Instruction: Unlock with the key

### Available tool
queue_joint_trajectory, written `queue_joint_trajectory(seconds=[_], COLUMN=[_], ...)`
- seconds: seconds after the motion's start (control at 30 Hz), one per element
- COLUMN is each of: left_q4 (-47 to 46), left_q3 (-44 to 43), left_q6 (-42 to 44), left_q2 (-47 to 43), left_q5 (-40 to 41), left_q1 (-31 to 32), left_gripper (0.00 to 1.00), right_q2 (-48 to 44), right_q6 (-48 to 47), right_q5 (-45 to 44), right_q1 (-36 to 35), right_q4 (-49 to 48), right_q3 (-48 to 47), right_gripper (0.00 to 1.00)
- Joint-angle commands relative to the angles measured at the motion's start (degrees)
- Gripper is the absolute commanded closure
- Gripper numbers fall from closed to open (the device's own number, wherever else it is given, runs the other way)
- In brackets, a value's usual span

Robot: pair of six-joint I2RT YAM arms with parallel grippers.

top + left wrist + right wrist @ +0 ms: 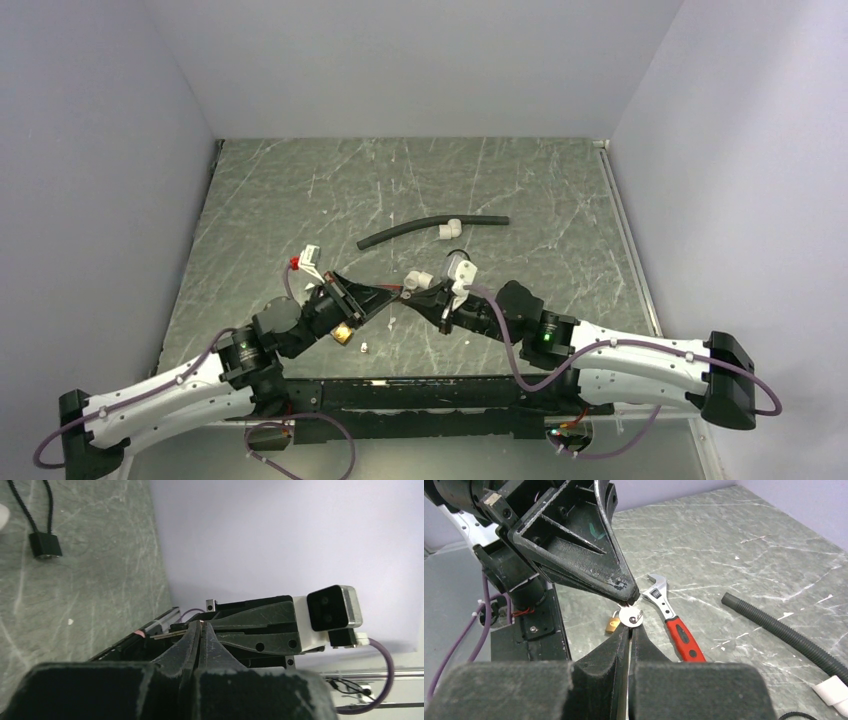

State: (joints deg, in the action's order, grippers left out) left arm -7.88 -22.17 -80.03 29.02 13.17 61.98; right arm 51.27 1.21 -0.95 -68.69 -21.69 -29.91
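Above the near middle of the table (734, 545), the key (631, 616) is held in the air, its round silvery head caught between both arms. The right gripper (629, 632) is pressed together on its lower edge. The left gripper (625, 596), also closed, appears to pinch the upper edge, likely a hand-over for a better hold. Below lies the brass padlock (612, 625), a red-handled wrench (674, 622) beside it and a black hose (784, 635) farther off. The surface is scratched grey-green, enclosed by plain pale walls (420, 60)
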Motion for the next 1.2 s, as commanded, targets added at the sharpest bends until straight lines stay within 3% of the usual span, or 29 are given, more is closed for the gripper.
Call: queue_joint_trajectory(seconds=[0.0, 0.07, 0.13, 0.17, 0.3, 0.4, 0.53, 0.77, 0.97, 1.17], left_q4=[8.5, 14.9, 21.6, 24.9, 34.9, 43.5, 51.9, 54.9, 54.3, 53.9], left_q3=[-5.5, -9.2, -13.7, -15.8, -25.3, -33.4, -42.4, -48.9, -51.4, -53.0], left_q6=[5.4, 8.3, 11.7, 13.8, 25.4, 33.2, 42.5, 51.8, 57.5, 61.6], left_q2=[-0.8, 0.6, 2.3, 3.1, 6.1, 9.7, 15.6, 21.7, 24.1, 24.2], left_q5=[0.1, 0.5, 0.8, 0.9, -0.4, -2.1, -7.1, -11.1, -16.0, -20.5], left_q1=[0.3, 0.3, 0.3, 0.3, 0.3, 0.3, 0.3, 0.3, 0.3, 0.3], left_gripper=[1.00, 1.00, 1.00, 1.00, 1.00, 1.00, 1.00, 1.00, 1.00, 1.00], right_q2=[0.4, 0.7, 0.6, 0.2, -3.2, -6.0, -9.1, -9.0, -7.5, -3.9], right_q6=[-0.7, -0.7, -0.7, -0.7, -3.6, -4.6, -3.7, -1.6, -0.1, 2.1], right_q5=[0.3, 0.7, 1.4, 2.3, 8.9, 16.5, 21.0, 17.5, 8.9, 11.1], right_q1=[0.0, 0.0, 0.0, 0.0, 0.1, 0.1, 0.1, 0.1, 0.2, 0.6], right_q4=[0.8, 2.5, 5.0, 6.1, 9.9, 11.8, 6.6, -1.3, -5.6, -6.5], right_q3=[-1.6, -2.6, -3.5, -3.9, -3.7, -3.6, -1.5, -1.1, -0.5, -1.7], right_gripper=[1.00, 0.87, 0.63, 0.56, 0.43, 0.41, 0.39, 0.39, 0.43, 0.55])
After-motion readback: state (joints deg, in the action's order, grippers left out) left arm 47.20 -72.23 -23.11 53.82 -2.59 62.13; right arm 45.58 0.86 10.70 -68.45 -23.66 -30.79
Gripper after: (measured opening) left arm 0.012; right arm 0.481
